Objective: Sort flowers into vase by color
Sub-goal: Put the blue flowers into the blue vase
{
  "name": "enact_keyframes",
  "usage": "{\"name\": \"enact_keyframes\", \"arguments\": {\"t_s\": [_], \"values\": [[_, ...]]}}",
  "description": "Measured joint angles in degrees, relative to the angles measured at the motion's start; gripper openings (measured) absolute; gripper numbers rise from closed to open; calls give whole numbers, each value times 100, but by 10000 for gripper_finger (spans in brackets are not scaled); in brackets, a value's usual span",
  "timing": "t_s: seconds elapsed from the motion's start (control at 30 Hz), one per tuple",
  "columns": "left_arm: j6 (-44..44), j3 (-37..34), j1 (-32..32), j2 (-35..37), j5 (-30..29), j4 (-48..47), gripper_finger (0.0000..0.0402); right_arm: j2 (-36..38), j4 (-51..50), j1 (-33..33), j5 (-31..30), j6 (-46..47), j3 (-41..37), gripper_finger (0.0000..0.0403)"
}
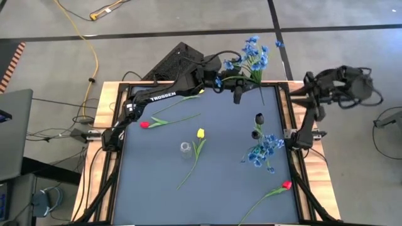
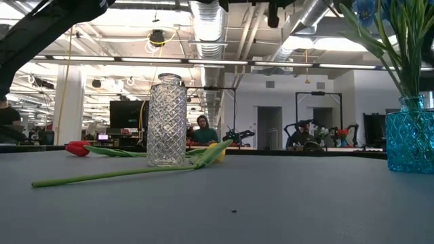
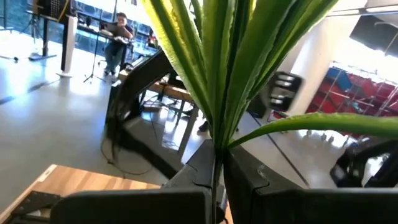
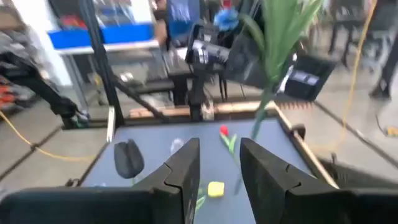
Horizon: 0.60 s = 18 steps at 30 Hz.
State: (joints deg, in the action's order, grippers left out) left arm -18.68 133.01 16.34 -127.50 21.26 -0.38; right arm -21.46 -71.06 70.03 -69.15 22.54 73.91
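The left end effector [image 3: 217, 163] is clenched on a blue bunch [image 1: 252, 55] well beyond the clear vase [image 1: 185, 148] (seemingly empty), near which a yellow tulip [image 1: 200, 133] and a red tulip [image 1: 145, 124] lie unsorted, while the right end effector [image 4: 219, 149] waits released, well apart.

We get even overhead light, with soft shadows on the table [image 1: 220, 188]. In the low view, ceiling strip lights [image 2: 224, 64] glare and the near tabletop is soft. The right wrist view is motion-blurred throughout; in the left wrist view bright windows wash out the background.
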Motion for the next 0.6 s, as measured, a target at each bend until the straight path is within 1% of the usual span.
{"name": "enact_keyframes", "arguments": {"t_s": [0.07,0.13,0.23,0.3,0.37,0.43,0.5,0.6], "values": [[4,0,4,0,59,-25,2,-273,-52,-409,363,374,4,132],[13,0,-5,0,102,-15,2,-535,-212,-732,600,816,-16,130],[50,0,-27,0,156,7,2,-965,-760,-1156,633,1518,-97,128],[103,0,-41,0,204,6,2,-1179,-995,-1417,434,1847,-299,128],[106,0,-59,0,226,7,2,-1332,-927,-1610,48,1947,-604,129],[107,0,-83,0,255,1,2,-1460,-714,-1745,-170,1948,-860,134],[107,0,-109,0,296,-15,2,-1559,-449,-1850,-238,1951,-1048,145],[111,0,-136,0,303,1,2,-1604,193,-1943,-232,1861,-1276,172]]}}
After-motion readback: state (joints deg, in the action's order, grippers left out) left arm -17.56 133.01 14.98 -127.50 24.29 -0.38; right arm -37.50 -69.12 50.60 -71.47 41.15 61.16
